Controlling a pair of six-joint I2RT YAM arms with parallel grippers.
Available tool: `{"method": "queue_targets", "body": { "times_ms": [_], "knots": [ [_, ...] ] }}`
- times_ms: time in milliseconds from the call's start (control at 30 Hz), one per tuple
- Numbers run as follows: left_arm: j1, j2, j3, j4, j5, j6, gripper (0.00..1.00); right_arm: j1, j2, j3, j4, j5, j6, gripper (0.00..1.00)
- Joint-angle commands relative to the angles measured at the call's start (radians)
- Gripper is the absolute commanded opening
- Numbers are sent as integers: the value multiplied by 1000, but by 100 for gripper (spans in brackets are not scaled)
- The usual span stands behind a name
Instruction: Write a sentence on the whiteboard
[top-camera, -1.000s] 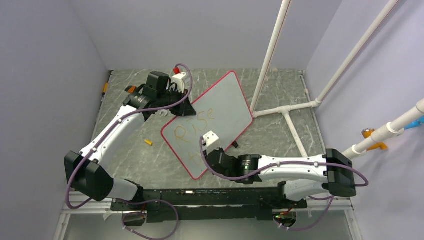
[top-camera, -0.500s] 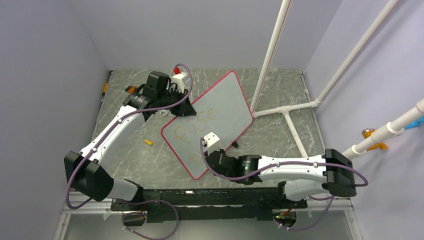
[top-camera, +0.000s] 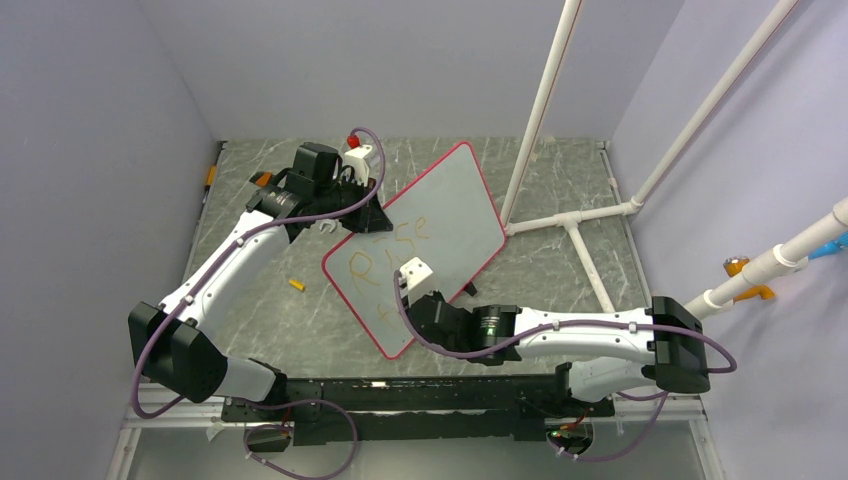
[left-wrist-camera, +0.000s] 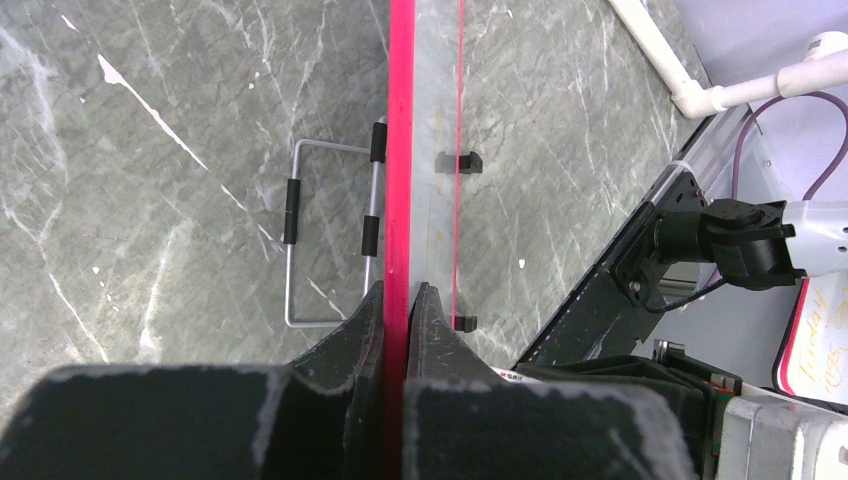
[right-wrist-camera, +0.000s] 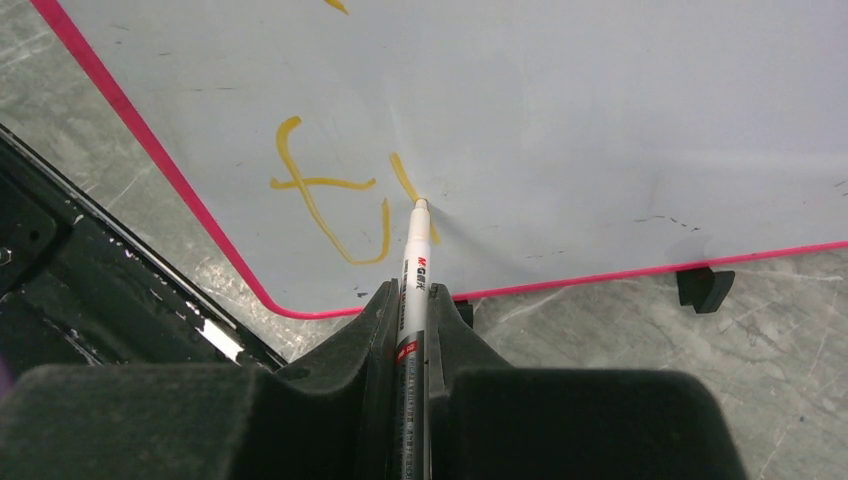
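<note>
The whiteboard (top-camera: 455, 205) lies tilted across the table's middle, pale grey with a red-pink rim. My left gripper (top-camera: 372, 205) is shut on its far-left rim (left-wrist-camera: 400, 150), seen edge-on in the left wrist view. The sentence (top-camera: 385, 250) reads "Rise" in orange-yellow, with a "t" (right-wrist-camera: 320, 195) and a short new stroke below it near the board's near corner. My right gripper (top-camera: 415, 290) is shut on a white marker pen (right-wrist-camera: 417, 260). Its tip is over the new stroke's middle.
A small yellow marker cap (top-camera: 296, 285) lies on the table left of the board. A wire stand (left-wrist-camera: 330, 235) sits under the board. White pipe frames (top-camera: 575, 215) stand at the right. Black clips (right-wrist-camera: 703, 287) sit on the board's edge.
My right gripper with the pen has shifted slightly left and away along the board's near corner. The left arm and the board have not moved.
</note>
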Motion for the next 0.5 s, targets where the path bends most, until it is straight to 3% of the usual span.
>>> {"method": "queue_targets", "body": {
  "times_ms": [0, 467],
  "knots": [
    [22, 5, -16, 36, -336, 119, 0, -13, 18, 55, 65, 35, -28, 0],
    [21, 0, -16, 37, -334, 119, 0, -34, 12, 93, 44, 71, -53, 0]
  ]
}}
